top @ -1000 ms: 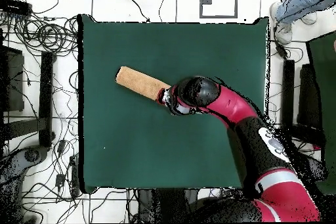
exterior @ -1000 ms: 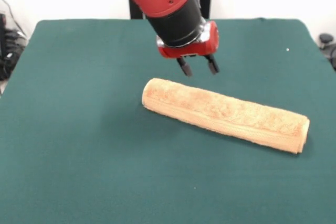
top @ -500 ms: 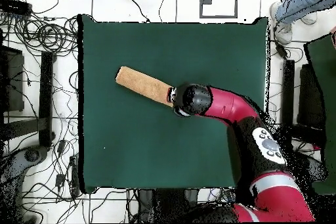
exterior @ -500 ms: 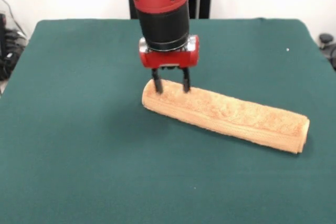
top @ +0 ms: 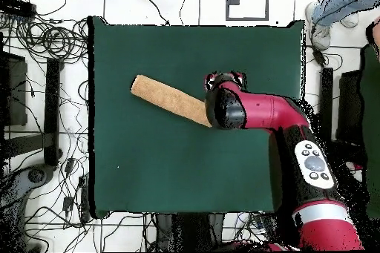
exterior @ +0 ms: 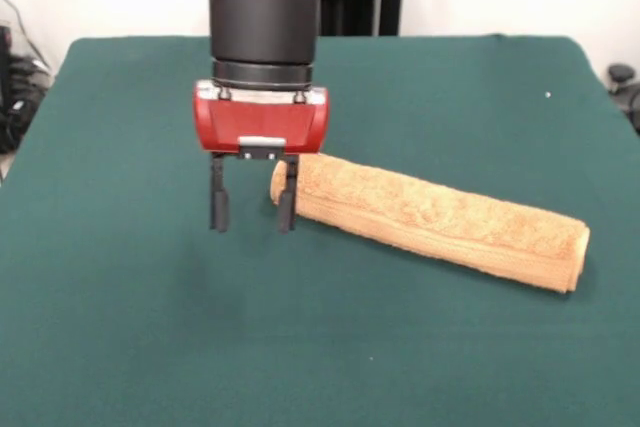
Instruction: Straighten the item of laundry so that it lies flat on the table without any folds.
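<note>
- Red-and-black claw [exterior: 252, 209] hangs with its two dark fingers [exterior: 217, 205] spread apart, holding nothing, tips well above the green felt.
- One finger stands in front of the towel's rounded end; whether it touches the cloth cannot be told.
- Orange-tan towel [exterior: 432, 218] lies rolled into a long tube, slanting across the middle of the surface [exterior: 120, 327], well clear of every edge.
- From overhead, the arm's wrist covers one end of the towel [top: 167, 98], the other end pointing toward a surface [top: 133, 176] corner.
- No readable writing or tag shows.
- A person's leg [top: 343, 1] shows beyond one corner.
</note>
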Controlling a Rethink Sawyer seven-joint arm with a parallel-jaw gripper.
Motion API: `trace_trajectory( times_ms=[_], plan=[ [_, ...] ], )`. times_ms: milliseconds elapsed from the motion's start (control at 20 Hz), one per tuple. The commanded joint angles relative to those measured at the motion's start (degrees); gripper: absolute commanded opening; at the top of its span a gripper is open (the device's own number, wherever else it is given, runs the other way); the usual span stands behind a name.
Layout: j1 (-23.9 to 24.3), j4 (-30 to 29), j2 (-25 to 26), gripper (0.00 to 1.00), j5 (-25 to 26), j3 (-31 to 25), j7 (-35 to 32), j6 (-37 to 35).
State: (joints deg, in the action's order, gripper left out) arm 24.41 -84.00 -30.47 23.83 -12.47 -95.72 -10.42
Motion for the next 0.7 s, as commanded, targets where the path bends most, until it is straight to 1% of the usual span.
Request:
trace_trajectory(
  times_ms=[50, 150, 200, 300, 350, 400, 450, 500, 550, 600, 650, 700],
  plan=[
    [-3.80, 2.38, -0.93, 1.00, 4.31, -2.78, -0.77, 1.82],
    [-0.74, 1.19, 0.43, 1.00, 4.51, -7.01, -0.44, 2.91],
    [3.41, -0.48, 2.19, 1.00, 4.45, -12.46, 0.12, 4.40],
    [8.82, -1.52, 6.06, 1.00, 4.29, -20.19, 2.01, 3.80],
    [10.68, -1.71, 7.96, 1.00, 3.73, -22.96, 2.61, 2.92],
    [12.83, -1.91, 11.17, 1.00, 1.34, -25.94, 2.19, 0.91],
    [12.92, -1.67, 12.30, 1.00, 0.00, -26.13, 0.94, -0.09],
    [13.18, -1.39, 14.40, 1.00, -3.21, -26.55, -1.18, -2.43],
    [13.85, -1.11, 15.99, 1.00, -4.31, -27.68, -1.29, -3.79],
    [13.99, -0.11, 18.00, 1.00, -6.62, -28.23, -1.51, -6.67],
    [13.79, 0.48, 18.79, 1.00, -7.52, -28.12, -1.87, -7.55],
    [12.70, 1.07, 19.36, 1.00, -10.03, -26.65, -4.97, -8.08]
  ],
)
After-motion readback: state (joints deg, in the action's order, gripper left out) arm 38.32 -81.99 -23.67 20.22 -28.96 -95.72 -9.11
